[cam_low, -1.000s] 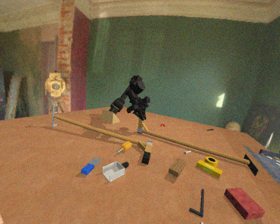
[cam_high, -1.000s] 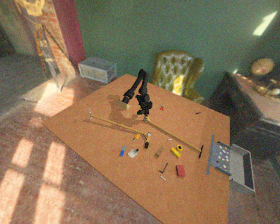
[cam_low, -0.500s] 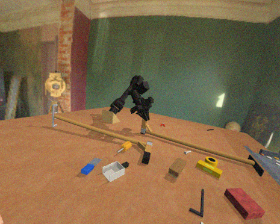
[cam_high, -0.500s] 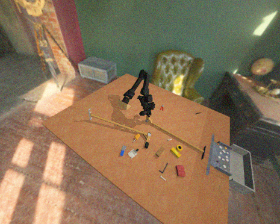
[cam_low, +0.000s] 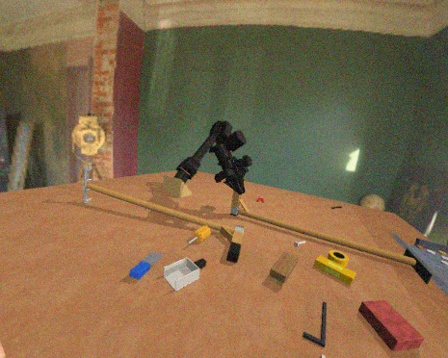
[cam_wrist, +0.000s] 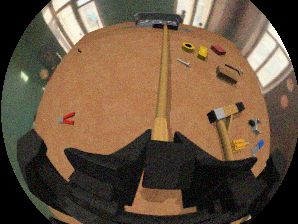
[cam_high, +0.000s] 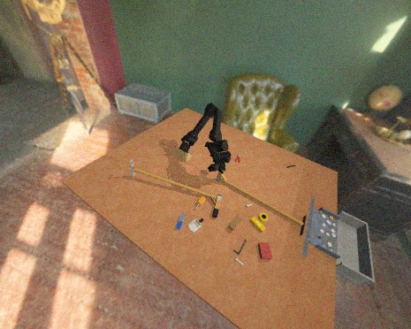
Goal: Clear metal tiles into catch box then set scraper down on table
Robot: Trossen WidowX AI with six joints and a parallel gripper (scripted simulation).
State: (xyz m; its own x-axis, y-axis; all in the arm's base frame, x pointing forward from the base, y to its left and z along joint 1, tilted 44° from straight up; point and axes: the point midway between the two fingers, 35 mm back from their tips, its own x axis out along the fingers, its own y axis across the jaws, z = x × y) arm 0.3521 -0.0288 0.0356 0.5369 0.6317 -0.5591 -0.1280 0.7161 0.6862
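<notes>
My gripper [cam_high: 218, 171] [cam_low: 237, 191] [cam_wrist: 163, 133] is shut on the wooden grip of the long scraper [cam_high: 262, 202] [cam_low: 317, 234] [cam_wrist: 164, 75]. Its shaft runs away from me to a wide black blade [cam_high: 303, 225] [cam_low: 418, 266]. The blade stands just before the near edge of the steel bench plate [cam_high: 314, 223] [cam_low: 431, 261]; whether it touches the table is unclear. Several small pale tiles [cam_high: 330, 244] [cam_low: 445, 261] lie spread on the plate. The grey catch box [cam_high: 359, 275] [cam_wrist: 157, 19] adjoins the plate's far end. The parts under my fingers are hidden in the wrist view.
A second long-handled tool [cam_high: 176, 182] [cam_low: 153, 206] [cam_wrist: 225, 140] lies left of the scraper in the top view. Near the shaft are a yellow piece [cam_high: 258, 224] [cam_low: 334, 270], a wooden block [cam_high: 234, 223] [cam_low: 283, 268] and a red block [cam_high: 264, 250] [cam_low: 390, 323]. Red pliers [cam_high: 238, 158] [cam_wrist: 67, 118] lie opposite.
</notes>
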